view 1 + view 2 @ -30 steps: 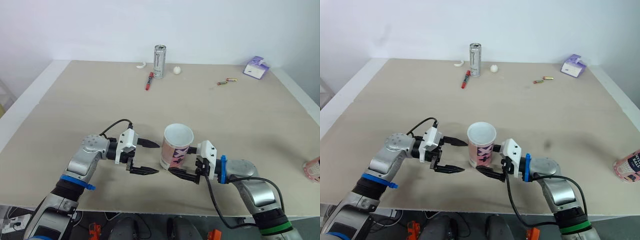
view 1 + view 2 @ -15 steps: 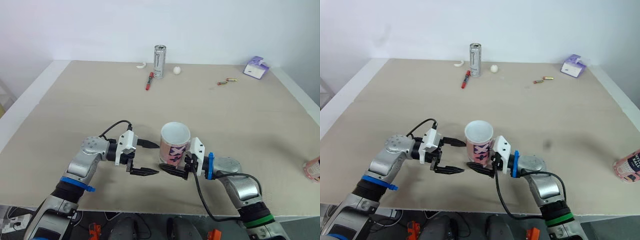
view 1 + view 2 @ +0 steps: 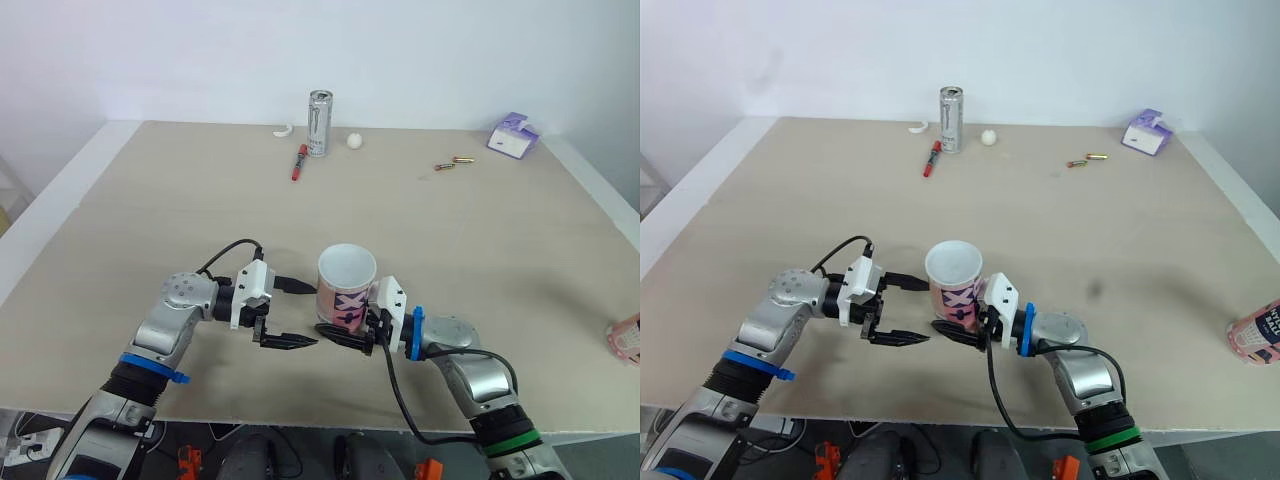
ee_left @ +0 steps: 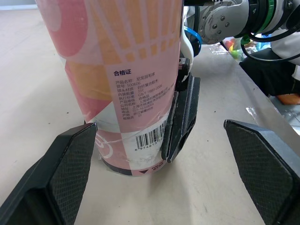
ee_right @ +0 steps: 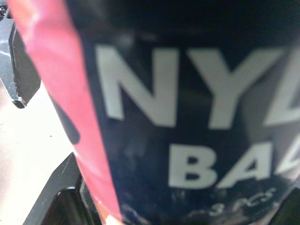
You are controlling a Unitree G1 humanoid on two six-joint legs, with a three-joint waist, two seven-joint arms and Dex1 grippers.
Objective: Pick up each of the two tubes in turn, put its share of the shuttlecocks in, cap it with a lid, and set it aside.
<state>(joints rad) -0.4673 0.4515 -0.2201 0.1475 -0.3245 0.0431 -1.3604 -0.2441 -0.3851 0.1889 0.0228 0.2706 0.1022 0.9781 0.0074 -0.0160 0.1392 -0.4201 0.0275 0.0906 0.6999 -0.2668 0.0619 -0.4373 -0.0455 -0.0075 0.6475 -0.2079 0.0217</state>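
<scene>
Across both eye views runs a wide beige table (image 3: 150, 200), its near edge visible above the floor. Near that edge the left gripper (image 3: 315, 316) hovers just beside the tube (image 3: 346, 295), jaws spread wide, one finger above the other, and not touching it. The right gripper (image 3: 340, 325) is pushed in at the tube's base from the opposite side. The tube hides its far side, so I cannot tell whether it clamps or merely sits against the tube.

That tube stands upright between the two grippers, pink and white, mouth open, its inside too pale to read. In the left wrist view its top is cut off, and a barcode and small print show low on its wall. The right wrist view sits so close that the tube's lettering is blurred and partial.

A second tube (image 3: 1258, 331) lies at the table's right edge, half cut off. Along the far edge stand a can (image 3: 319, 123) and a purple box (image 3: 513, 136). Beside the can lie a red marker (image 3: 298, 162), a white ball (image 3: 354, 141) and a white curved scrap (image 3: 283, 130) too small to name. Two small batteries (image 3: 453, 162) lie nearer the box.
</scene>
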